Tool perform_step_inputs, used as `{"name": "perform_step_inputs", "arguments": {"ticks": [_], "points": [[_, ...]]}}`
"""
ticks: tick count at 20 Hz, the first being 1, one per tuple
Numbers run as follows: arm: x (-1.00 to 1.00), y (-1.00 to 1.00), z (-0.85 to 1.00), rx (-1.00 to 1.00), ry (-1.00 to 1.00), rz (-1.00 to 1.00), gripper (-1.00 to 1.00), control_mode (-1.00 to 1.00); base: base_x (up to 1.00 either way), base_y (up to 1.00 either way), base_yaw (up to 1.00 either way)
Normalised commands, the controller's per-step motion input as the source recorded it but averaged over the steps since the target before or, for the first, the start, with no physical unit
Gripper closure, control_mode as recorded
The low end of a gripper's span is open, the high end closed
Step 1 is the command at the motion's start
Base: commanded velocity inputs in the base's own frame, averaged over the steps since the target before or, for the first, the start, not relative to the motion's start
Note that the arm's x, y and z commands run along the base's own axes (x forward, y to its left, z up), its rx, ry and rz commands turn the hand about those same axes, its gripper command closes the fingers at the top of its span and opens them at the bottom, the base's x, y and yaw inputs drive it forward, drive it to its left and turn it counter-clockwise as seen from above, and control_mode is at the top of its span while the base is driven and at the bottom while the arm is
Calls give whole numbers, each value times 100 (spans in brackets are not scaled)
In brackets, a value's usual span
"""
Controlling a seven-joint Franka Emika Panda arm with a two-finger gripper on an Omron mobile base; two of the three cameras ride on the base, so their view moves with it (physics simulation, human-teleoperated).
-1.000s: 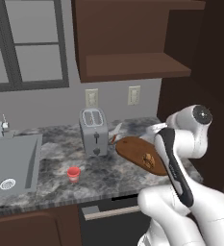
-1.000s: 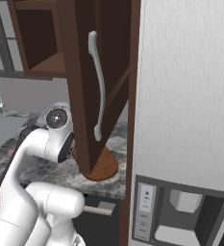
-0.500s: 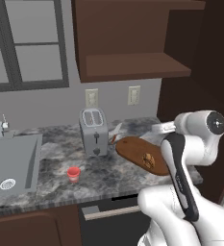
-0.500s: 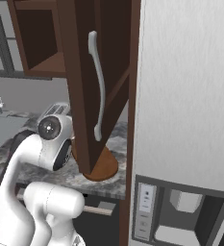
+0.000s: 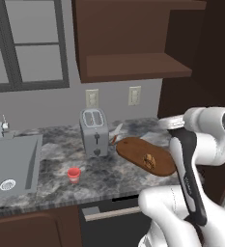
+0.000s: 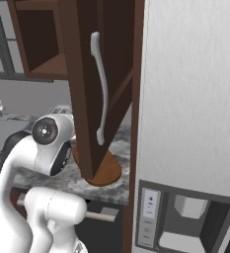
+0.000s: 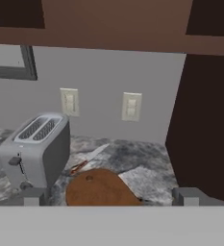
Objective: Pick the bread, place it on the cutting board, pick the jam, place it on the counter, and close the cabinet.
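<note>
Sitting on the cutting board (image 5: 145,156) just right of the toaster (image 5: 95,131), the bread (image 5: 149,161) is placed; the jam (image 5: 74,174) stands on the counter (image 5: 51,159) left-front of the toaster. Over the last second the arm has swung rightward. The gripper (image 7: 111,197), released and empty, hovers over the board, so closing the cabinet (image 6: 99,89) probably comes next.

Matt reddish wood cutting board (image 5: 145,155), veined glossy stone counter (image 5: 56,166), brushed grey metal toaster (image 5: 94,132).
</note>
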Motion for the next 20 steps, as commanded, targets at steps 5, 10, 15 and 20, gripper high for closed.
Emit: {"name": "perform_step_inputs", "arguments": {"ticks": [5, 10, 15, 20], "points": [[-40, -1, 25, 0, -7, 0, -100, -100, 0, 0, 0], [-35, 0, 13, 0, -8, 0, -100, -100, 0, 0, 0], [-33, -1, 13, 0, -13, 0, -100, -100, 0, 0, 0], [-29, 0, 13, 0, -16, -1, -100, -100, 0, 0, 0]]}}
